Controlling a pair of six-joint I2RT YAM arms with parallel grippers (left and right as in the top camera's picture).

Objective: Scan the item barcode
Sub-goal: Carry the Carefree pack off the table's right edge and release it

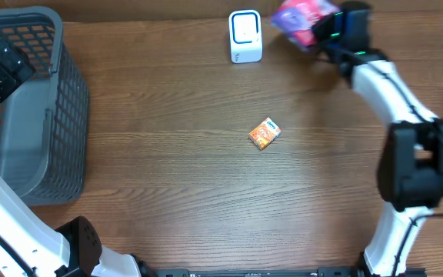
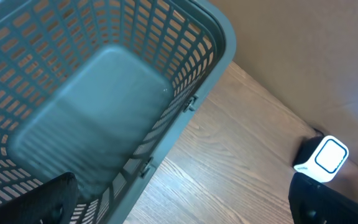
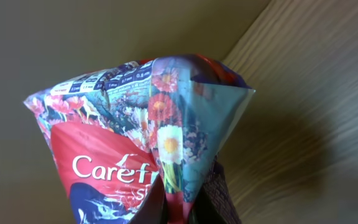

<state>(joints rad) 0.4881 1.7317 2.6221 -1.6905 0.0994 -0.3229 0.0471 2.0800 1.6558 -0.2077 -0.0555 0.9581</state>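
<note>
Right arm extended to the table's far edge, forearm angled in toward the centre. Right gripper clamped fully down on a pinched fold of the floral Carefree packet. Packet is held just right of the white barcode scanner, near it but not touching.

Left arm reaches up the left side. Left gripper hangs over the grey plastic basket, jaws spread wide with nothing between them.

Right wrist view alone gives the packet's print: a red panel with white "Carefr" lettering and flowers, with the gathered fold nipped between the fingers.

Left wrist view looks down onto the basket's floor and shows the scanner's lit, blue-rimmed face off to the right.

Overhead view alone shows a small orange box lying mid-table, well apart from both grippers.
</note>
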